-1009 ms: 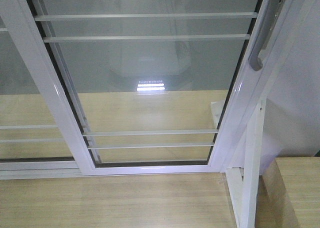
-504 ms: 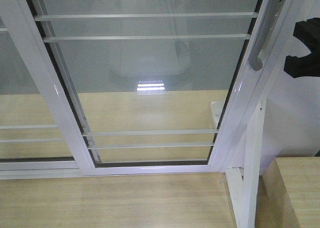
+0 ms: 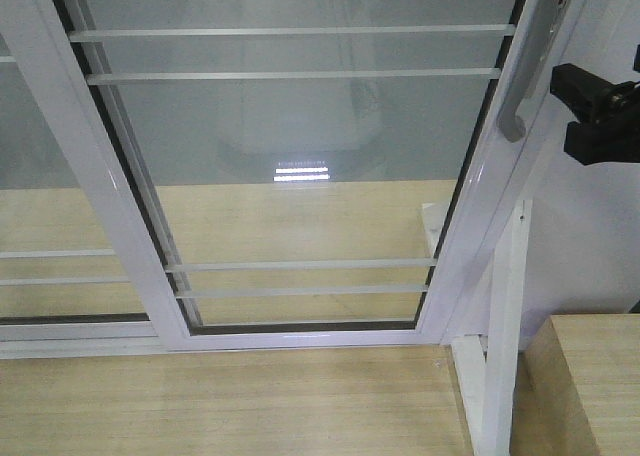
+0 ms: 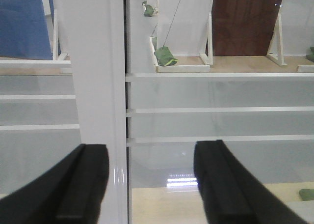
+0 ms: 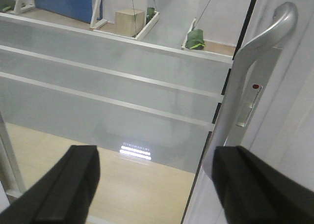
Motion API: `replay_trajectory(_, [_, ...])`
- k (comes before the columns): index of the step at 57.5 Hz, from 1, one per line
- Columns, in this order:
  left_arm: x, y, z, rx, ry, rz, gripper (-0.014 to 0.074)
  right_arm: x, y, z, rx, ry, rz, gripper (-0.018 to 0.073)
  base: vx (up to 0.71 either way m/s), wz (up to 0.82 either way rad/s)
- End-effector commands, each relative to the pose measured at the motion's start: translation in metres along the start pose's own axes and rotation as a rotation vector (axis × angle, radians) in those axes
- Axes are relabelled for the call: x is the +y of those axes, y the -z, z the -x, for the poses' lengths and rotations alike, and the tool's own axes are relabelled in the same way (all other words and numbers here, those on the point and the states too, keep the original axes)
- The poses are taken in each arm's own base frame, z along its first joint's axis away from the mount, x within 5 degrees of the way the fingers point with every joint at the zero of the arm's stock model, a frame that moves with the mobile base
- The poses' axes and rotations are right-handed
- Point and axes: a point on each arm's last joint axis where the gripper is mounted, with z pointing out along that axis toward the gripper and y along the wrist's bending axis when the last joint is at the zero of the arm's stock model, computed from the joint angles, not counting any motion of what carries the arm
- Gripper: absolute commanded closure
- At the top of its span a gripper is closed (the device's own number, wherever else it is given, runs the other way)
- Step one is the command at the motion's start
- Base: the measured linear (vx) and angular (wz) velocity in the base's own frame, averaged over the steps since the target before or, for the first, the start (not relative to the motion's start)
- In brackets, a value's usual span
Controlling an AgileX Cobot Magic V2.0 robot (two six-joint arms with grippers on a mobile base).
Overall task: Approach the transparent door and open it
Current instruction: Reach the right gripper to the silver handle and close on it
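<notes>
Right end effector (image 3: 592,111) at 2 o'clock, fingers apart, empty, just beside grey handle (image 3: 518,94) of transparent door (image 3: 300,156) filling centre. Left end effector (image 4: 149,184) spread too, facing white frame (image 4: 95,86).

The transparent door (image 3: 300,156) runs off the front view's top edge, along with the upper end of its handle (image 3: 520,86). The right hand (image 3: 572,111) is cut by the right edge; in its wrist view a finger (image 5: 250,184) hides the handle's lower end.
</notes>
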Motion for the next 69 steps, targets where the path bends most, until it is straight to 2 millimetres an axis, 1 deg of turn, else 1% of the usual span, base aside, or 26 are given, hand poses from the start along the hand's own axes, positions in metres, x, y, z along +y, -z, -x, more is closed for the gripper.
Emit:
replay_trajectory(1, [-0.001,0.004,0.02,-0.121,0.0,-0.001,-0.0011,-0.005,-0.001,0.02,-0.133,-0.001,-0.038,-0.0074,0.0,0.0])
replay_trajectory(7, [-0.001,0.005,0.02,-0.123,0.0,-0.001,-0.0025,-0.013,-0.016,0.015,-0.106,-0.017,-0.075,-0.0063,0.0,0.0])
replay_trajectory(15, [-0.001,0.005,0.02,-0.123,0.008,-0.001,-0.0005,-0.042,-0.035,-0.001,-0.026,-0.118,-0.185,-0.0024,0.0,0.0])
replay_trajectory(18, [-0.001,0.005,0.02,-0.123,0.008,-0.001,0.0005,-0.05,-0.041,-0.006,-0.011,-0.141,-0.213,-0.0012,0.0,0.0])
replay_trajectory(29, [-0.001,0.005,0.02,-0.118,0.008,-0.002,0.002,-0.062,-0.069,-0.015,-0.044,-0.165,-0.264,0.0008,0.0,0.0])
replay_trajectory(34, [-0.001,0.005,0.019,-0.111,0.007,-0.002,0.002,-0.067,-0.083,-0.013,-0.058,-0.165,-0.275,0.0008,0.0,0.0])
replay_trajectory(46, [-0.002,0.004,0.015,-0.063,0.004,-0.006,0.002,-0.079,-0.12,0.004,-0.062,-0.156,-0.274,0.0008,0.0,0.0])
replay_trajectory(55, [-0.002,0.004,0.015,-0.059,0.003,-0.006,0.002,-0.087,-0.149,0.016,-0.047,-0.147,-0.262,0.0008,0.0,0.0])
replay_trajectory(64, [-0.002,0.004,0.015,-0.059,-0.003,-0.005,0.002,-0.093,-0.173,0.018,-0.03,-0.151,-0.255,0.0008,0.0,0.0])
replay_trajectory(69, [-0.002,0.004,0.015,-0.059,-0.003,-0.005,0.002,-0.096,-0.187,0.015,-0.015,-0.155,-0.253,0.0008,0.0,0.0])
